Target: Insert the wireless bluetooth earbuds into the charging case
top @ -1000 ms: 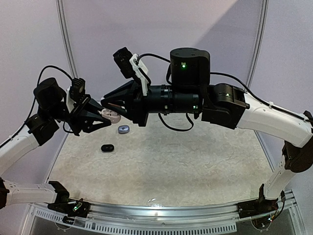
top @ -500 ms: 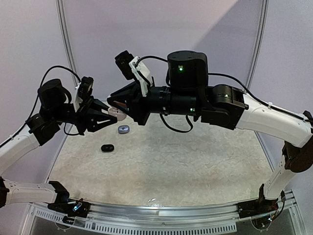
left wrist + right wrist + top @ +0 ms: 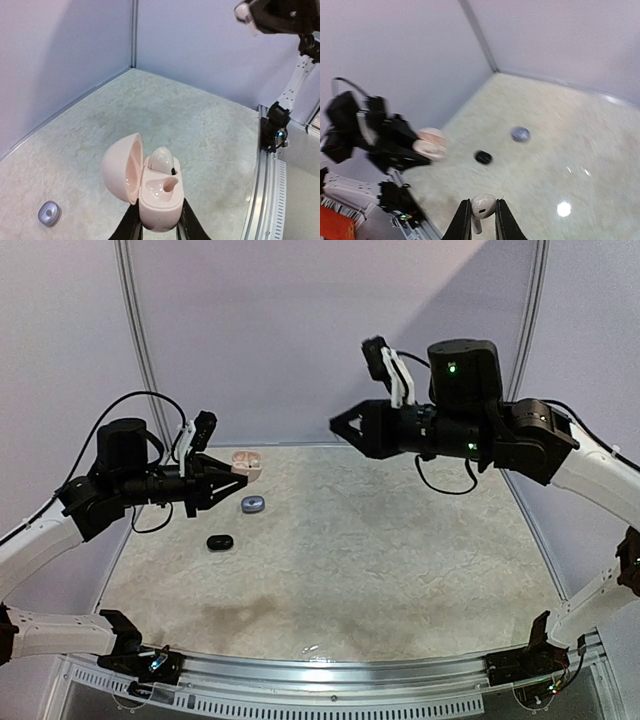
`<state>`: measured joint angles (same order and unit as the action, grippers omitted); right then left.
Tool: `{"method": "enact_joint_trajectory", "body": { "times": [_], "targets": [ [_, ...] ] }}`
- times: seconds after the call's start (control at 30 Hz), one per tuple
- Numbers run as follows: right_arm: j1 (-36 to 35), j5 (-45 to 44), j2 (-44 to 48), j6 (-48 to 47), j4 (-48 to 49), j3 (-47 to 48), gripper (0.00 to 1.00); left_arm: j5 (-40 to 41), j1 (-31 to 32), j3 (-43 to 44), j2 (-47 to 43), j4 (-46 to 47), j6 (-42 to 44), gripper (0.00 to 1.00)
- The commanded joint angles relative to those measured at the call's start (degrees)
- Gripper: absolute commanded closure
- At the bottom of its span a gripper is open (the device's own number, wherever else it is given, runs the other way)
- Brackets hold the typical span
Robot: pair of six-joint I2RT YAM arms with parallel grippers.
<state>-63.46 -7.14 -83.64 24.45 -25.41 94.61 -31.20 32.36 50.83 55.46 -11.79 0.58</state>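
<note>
Pink charging case (image 3: 157, 200) up in the air, clamped at its base by the left fingers (image 3: 133, 224). It's a firm pinch from both sides, and the case stands upright in the left wrist view. Its lid (image 3: 122, 167) hangs open, swung over to the left, and look, one white earbud (image 3: 161, 159) sits in the far socket. The near socket (image 3: 162, 186) shows its smooth pink hollow. From overhead, the case is held clear of the counter (image 3: 400, 570), over the far left corner, with the arm reaching in from the left edge.

Over to the other side: the right fingers (image 3: 463, 222) are closed on a second white earbud (image 3: 483, 205), its rounded head up between the two tips and its stem poking down. In the overhead view they hang high above the far edge, near its middle. They point left toward the case and are well apart from it. That earbud is too small to pick out from up there.

Down on the counter, two loose pieces lie near the far left corner. A greyish closed earbud case rests just on the near side of the held case. A black closed earbud case lies closer to the left edge, near the grey one but not touching. The right wrist camera catches both, blurred.
</note>
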Motion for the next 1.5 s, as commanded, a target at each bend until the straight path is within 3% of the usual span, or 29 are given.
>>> {"method": "enact_joint_trajectory", "body": {
  "times": [0.0, 0.1, 0.27, 0.43, 0.67, 0.9, 1.03, 1.17, 1.3, 1.47],
  "targets": [
    [5.69, -2.34, 0.04, 21.71, -17.64, -12.32, 0.93, 8.56, -0.28, -1.89, -1.64, -3.96, 2.27, 1.0],
    [6.4, -2.02, -1.87, 25.18, -20.98, -16.94, 0.93, 7.66, -0.28, -2.37, -2.03, -3.37, 2.11, 1.0],
    [6.41, -1.04, -13.55, 25.57, -29.52, -16.92, 0.93, 7.47, -0.27, -2.97, -2.48, -2.56, 2.29, 1.0],
    [6.38, 3.01, -23.42, 24.36, -26.31, -17.2, 0.93, 7.39, -0.28, -3.27, -3.01, -2.61, 2.99, 1.0],
    [6.37, 5.1, -30.03, 24.12, -24.22, -17.53, 0.92, 7.69, -0.37, -3.97, -3.74, -2.3, 3.19, 1.0],
    [6.42, 6.52, -31.22, 24.32, -21.02, -20.06, 0.84, 7.75, -0.37, -4.07, -3.62, -1.44, 3.55, 1.0],
    [6.39, 6.43, -31.09, 24.53, -22.91, -19.94, 0.68, 7.65, -0.37, -4.14, -3.72, -1.35, 3.47, 1.0],
    [6.37, 3.43, -30.16, 24.1, -28.11, -16.87, 0.58, 7.27, -0.37, -4.33, -3.77, -1.37, 3.42, 1.0],
    [5.46, -2.24, -30.83, 22.5, -37.39, -7.18, 0.52, 6.7, -0.37, -4.64, -3.7, -1.17, 3.16, 1.0],
    [0.75, -8.54, -37.03, 20.72, -50.12, 7.35, 0.54, 6.75, -0.37, -4.75, -3.92, -0.82, 3.41, 1.0]
  ]
}}
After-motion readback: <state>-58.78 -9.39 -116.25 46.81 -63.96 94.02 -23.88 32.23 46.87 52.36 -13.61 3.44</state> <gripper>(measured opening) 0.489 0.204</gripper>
